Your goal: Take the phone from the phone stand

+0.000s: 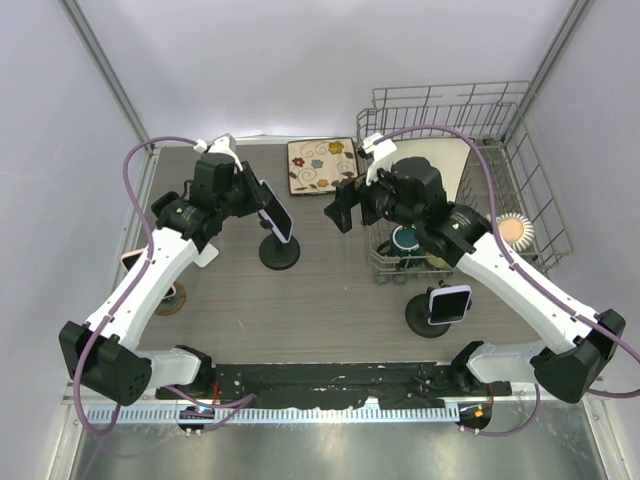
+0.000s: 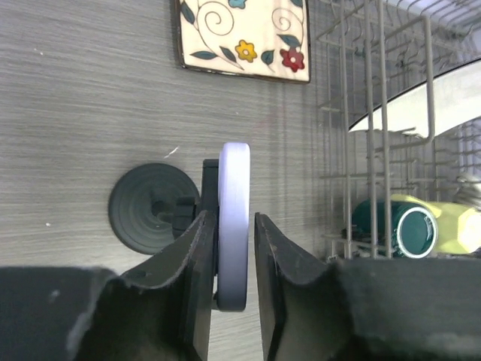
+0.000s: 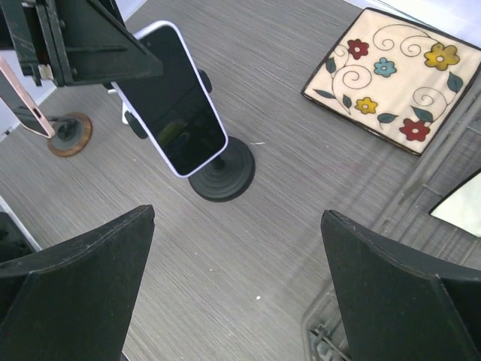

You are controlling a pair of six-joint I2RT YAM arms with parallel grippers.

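The left end effector (image 2: 231,219) is set astride the phone (image 2: 234,180), which sits on its stand (image 2: 150,207); it is opening, not clenched. The right end effector (image 3: 239,216) is spread wide. Grasping is judged not yet done; a firm squeeze and upward lift are called for.

— What is surrounding the grey wood-grain worktop (image 1: 330,300)?
— Pale walls (image 1: 250,60) are rising behind it and at both sides, and light is pooling just above its far edge.
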